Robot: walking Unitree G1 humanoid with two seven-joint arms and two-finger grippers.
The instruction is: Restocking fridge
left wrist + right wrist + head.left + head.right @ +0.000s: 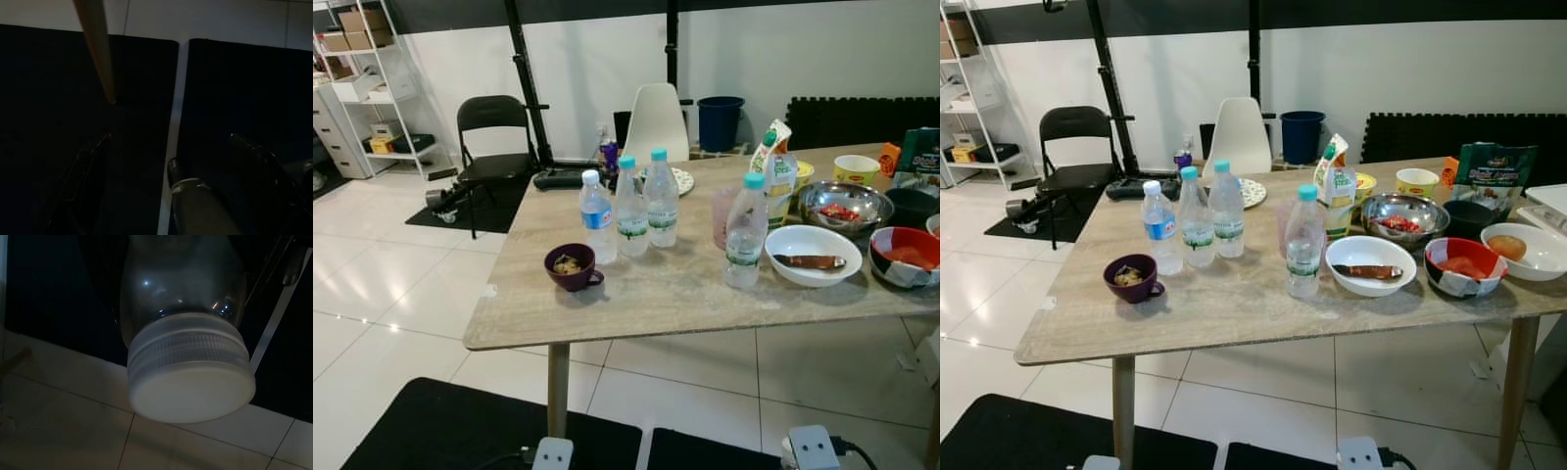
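Note:
Several clear water bottles with blue or white caps stand on the wooden table (656, 294): three close together (630, 208) and one apart (745, 230). A green and white carton (775, 171) stands behind them. My right gripper hangs low over the tiled floor, shut on a clear jar (188, 357) with a wide white lid that points down at the tiles. Beside a table leg (98, 54), my left gripper (171, 137) hangs over black floor mats, its two fingers (254, 156) wide apart with nothing between them.
On the table are a purple cup (572, 266), a white bowl (813, 255), a metal bowl (845, 206) and a red bowl (906, 257). Behind it stand a black folding chair (492, 147), a white chair (656, 122), a blue bin (719, 122) and a shelf (362, 88). Black mats (460, 431) lie at my feet.

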